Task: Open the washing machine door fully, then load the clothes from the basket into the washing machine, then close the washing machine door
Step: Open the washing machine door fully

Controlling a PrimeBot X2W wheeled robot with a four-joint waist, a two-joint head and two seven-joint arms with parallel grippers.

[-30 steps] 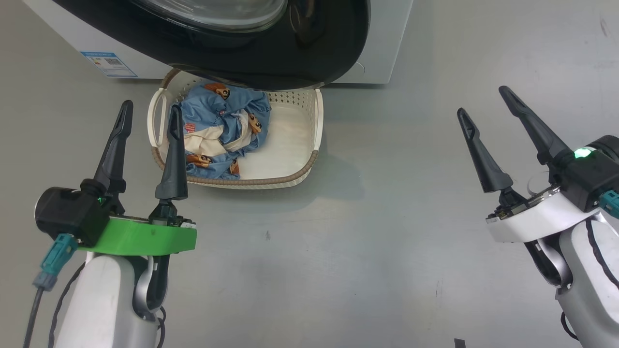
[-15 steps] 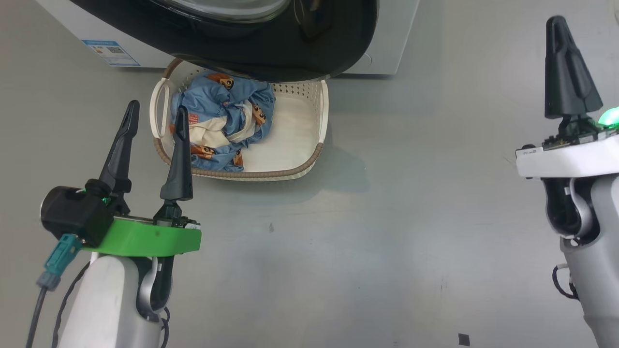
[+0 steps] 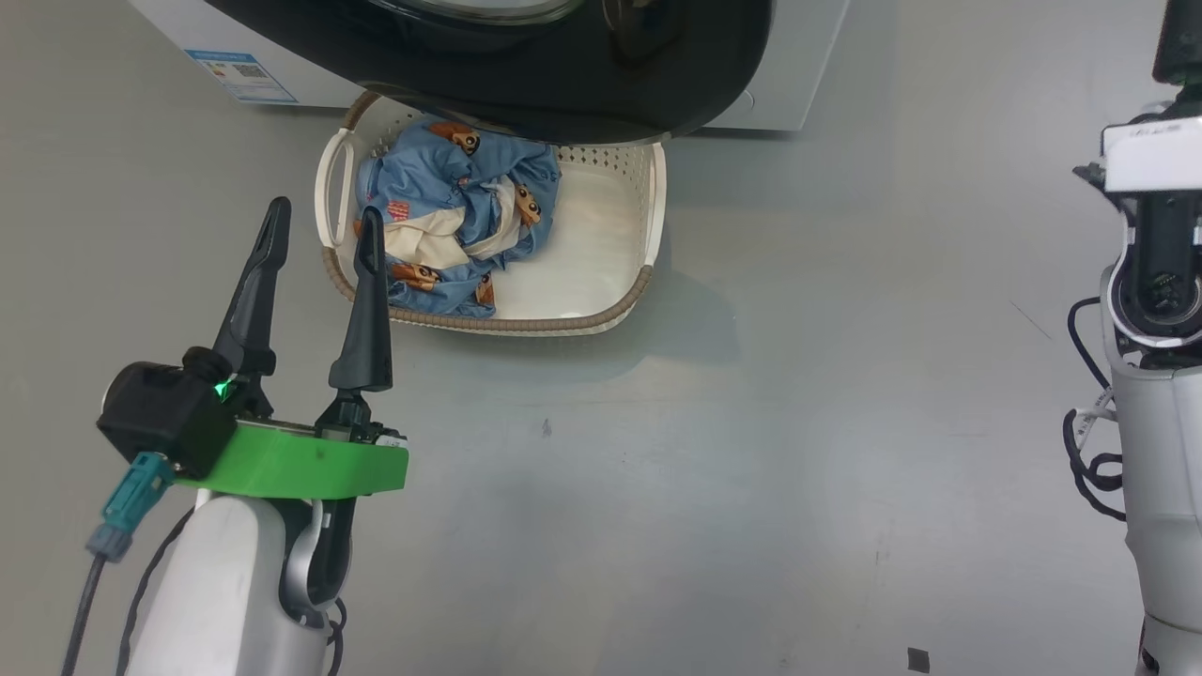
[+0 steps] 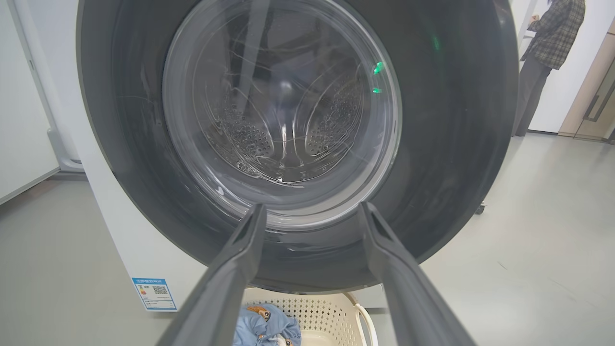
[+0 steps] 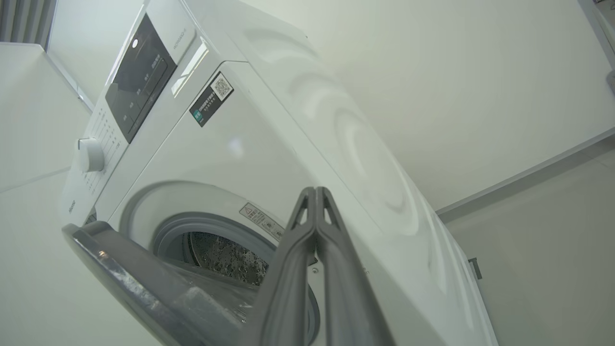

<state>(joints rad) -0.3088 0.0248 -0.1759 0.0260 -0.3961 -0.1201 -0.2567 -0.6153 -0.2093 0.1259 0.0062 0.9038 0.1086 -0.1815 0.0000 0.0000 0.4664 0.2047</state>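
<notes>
as the right jaws snap shut, the door comes first

while a second ago the right jaws stood released at 3 o'clock of the head view, they are now clenched on nothing and lifted to 2 o'clock. in the right wrist view their fingers (image 5: 288, 269) lie pressed together, aimed at the washing machine (image 5: 250, 134) beside the partly open washing machine door (image 5: 134, 283). the left jaws stay released at 8 o'clock, fingers (image 3: 362, 310) near the basket (image 3: 526, 324). the basket sits at 12 o'clock under the door, with the clothes (image 3: 451, 216) heaped in its 9 o'clock half, untouched. this looks like a closed-tip push to swing the door fully wide; loading waits.
</notes>
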